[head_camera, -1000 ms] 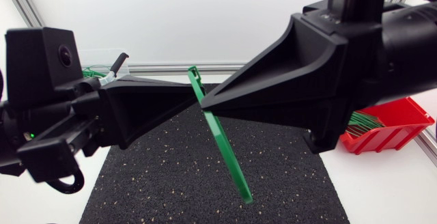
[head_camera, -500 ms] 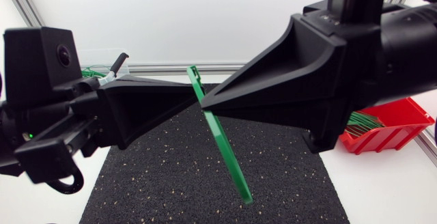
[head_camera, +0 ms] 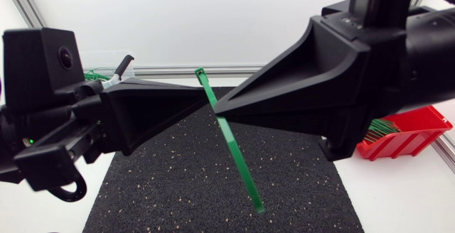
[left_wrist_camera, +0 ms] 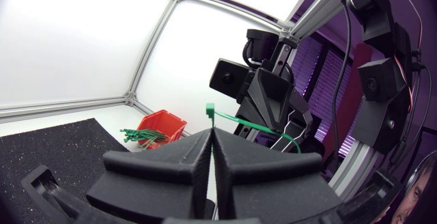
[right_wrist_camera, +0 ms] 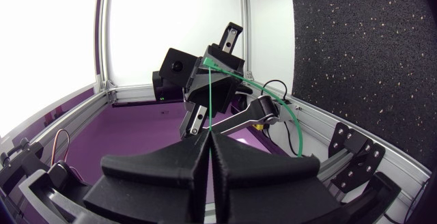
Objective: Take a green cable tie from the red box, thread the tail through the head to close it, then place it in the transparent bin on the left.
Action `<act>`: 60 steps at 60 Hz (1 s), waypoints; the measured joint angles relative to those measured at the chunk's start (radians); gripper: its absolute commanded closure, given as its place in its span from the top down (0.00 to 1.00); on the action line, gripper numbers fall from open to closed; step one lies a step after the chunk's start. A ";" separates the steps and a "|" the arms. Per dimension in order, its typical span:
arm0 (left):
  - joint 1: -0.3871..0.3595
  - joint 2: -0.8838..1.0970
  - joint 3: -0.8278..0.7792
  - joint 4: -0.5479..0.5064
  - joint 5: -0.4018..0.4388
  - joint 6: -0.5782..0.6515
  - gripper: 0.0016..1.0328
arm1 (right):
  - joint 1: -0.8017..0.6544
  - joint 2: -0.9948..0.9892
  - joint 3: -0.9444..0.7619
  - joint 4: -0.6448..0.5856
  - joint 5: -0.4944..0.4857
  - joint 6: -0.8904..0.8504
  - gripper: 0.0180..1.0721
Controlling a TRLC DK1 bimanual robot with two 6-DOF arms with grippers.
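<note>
Above the black mat (head_camera: 170, 183), in the middle of the bench (head_camera: 398, 190), the two arms meet tip to tip from opposite sides. The left tool (head_camera: 205, 98) comes in from the left and the right tool (head_camera: 217, 109) from the right. Both touch the same green cable tie (head_camera: 231, 148) high on its strap, just below the head.

The tie hangs in the air, slanted. Its small square head sits above the two tips, and the long tail runs down and to the right, ending over the mat without an obvious contact.

From the left wrist, the left tool's fingers are pressed flat together, with the tie's head (left_wrist_camera: 211, 111) sticking out just past their tips, so it is pinching the strap. From the right wrist, the right tool (right_wrist_camera: 209, 136) is likewise pressed together on the strap. The green line runs straight ahead from its tips to the left tool facing it, and the rest of the tail curves away to one side.

The red box (head_camera: 419, 130) sits at the right edge of the bench, well apart from the tools, with a bundle of spare green ties (head_camera: 380, 128) lying in it. The transparent bin (head_camera: 99, 62) stands at the far left behind the left arm, with some green ties visible inside.
</note>
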 measured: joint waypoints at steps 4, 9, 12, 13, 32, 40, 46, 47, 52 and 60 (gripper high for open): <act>0.000 0.000 0.000 0.000 0.000 0.000 0.03 | 0.000 0.000 -0.002 0.000 0.000 0.000 0.05; -0.001 0.000 0.000 0.000 0.000 0.000 0.03 | 0.000 0.000 -0.003 0.000 0.003 0.000 0.05; -0.002 0.000 0.000 0.000 0.000 0.000 0.03 | 0.000 0.000 -0.003 0.000 0.005 0.000 0.05; -0.003 0.000 0.000 0.000 0.000 0.000 0.03 | 0.000 0.000 -0.003 0.000 0.005 0.000 0.05; -0.006 -0.003 0.000 0.000 -0.005 0.000 0.03 | 0.000 -0.005 -0.003 0.000 0.007 0.000 0.05; -0.006 -0.003 0.000 0.000 -0.005 0.000 0.03 | 0.000 -0.010 -0.003 0.000 0.007 0.000 0.05; -0.006 -0.003 0.000 0.000 -0.005 0.000 0.03 | 0.000 -0.012 -0.003 0.000 0.008 0.000 0.05; -0.006 -0.003 0.000 0.000 -0.005 0.000 0.03 | 0.000 -0.012 -0.003 0.000 0.010 0.000 0.05; -0.006 -0.003 0.000 0.000 -0.005 0.000 0.03 | 0.000 -0.012 -0.003 0.000 0.011 0.000 0.05; -0.007 -0.003 0.000 0.000 -0.005 0.000 0.03 | 0.000 -0.012 -0.003 0.000 0.011 0.000 0.05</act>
